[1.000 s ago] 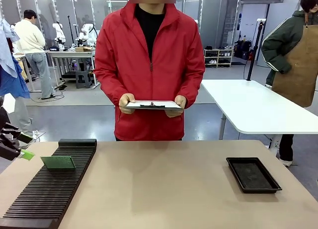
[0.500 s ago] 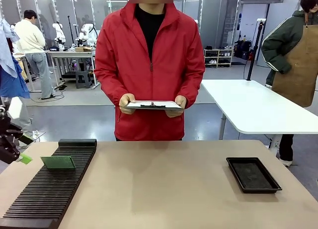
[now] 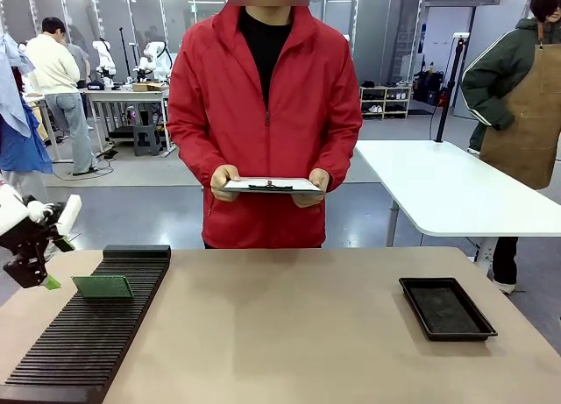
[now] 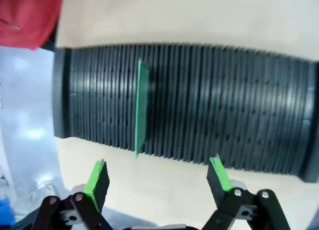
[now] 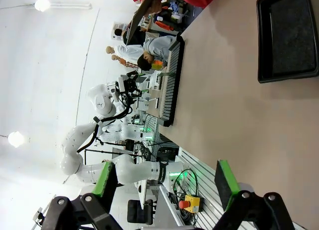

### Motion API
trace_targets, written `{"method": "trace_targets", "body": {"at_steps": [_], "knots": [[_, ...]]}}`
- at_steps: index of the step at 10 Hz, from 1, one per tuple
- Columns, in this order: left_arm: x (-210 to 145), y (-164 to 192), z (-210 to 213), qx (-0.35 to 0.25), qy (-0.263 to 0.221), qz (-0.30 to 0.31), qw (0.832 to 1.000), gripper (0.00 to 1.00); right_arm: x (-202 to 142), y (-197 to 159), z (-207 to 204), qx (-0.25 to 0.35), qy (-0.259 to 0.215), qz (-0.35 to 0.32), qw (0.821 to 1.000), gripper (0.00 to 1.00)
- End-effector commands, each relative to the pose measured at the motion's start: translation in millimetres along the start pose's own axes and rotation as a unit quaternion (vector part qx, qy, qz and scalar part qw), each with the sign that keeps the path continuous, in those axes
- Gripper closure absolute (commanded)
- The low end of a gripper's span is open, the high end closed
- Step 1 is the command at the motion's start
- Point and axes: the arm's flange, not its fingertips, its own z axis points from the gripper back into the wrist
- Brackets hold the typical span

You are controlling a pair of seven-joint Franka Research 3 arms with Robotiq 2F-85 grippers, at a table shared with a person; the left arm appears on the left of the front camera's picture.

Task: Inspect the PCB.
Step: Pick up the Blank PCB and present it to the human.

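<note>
The PCB (image 3: 102,287) stands on edge in a slot of the black slotted rack (image 3: 83,347), toward the rack's far end, its green face turned to the robot's side; in the left wrist view it is a thin green line parallel to the rack's ribs. The left gripper (image 3: 44,277) hangs just off the rack's left side, level with the board and apart from it; its jaws are spread wide with nothing between them (the green pads (image 4: 97,176) frame bare tabletop). The right gripper (image 5: 167,182) is likewise released and empty, well away from the rack. A black tray (image 3: 408,286) lies far to the rack's right; beyond the rack's far end a person holds a white clipboard (image 3: 270,185) in both hands.
</note>
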Motion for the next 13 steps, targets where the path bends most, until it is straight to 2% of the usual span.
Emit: {"method": "trace_targets", "body": {"at_steps": [1,4,6,9,11,12,13], "knots": [[-3,14,-15,0.011,0.033,-0.032,0.999,0.0,-1,1,0,0.006,-0.001,0.001,1.0,0.0],[-5,23,-42,0.015,0.022,-0.047,0.999,0.0,-1,1,0,0.006,-0.001,0.001,1.0,0.0],[-7,23,-59,0.009,0.024,-0.034,0.999,0.0,-1,1,0,0.006,-0.001,0.001,1.0,0.0],[-4,25,-79,0.0,0.032,-0.033,0.999,0.0,-1,1,0,0.006,-0.001,0.001,1.0,0.0],[-3,27,-88,0.002,0.054,-0.036,0.998,0.0,-1,1,0,0.006,-0.001,0.001,1.0,0.0],[-2,27,-88,0.002,0.056,-0.035,0.998,0.05,-1,1,0,0.006,-0.001,0.001,1.0,0.0],[-1,27,-91,0.004,0.065,-0.034,0.997,0.34,-1,1,0,0.006,-0.001,0.001,1.0,0.0]]}}
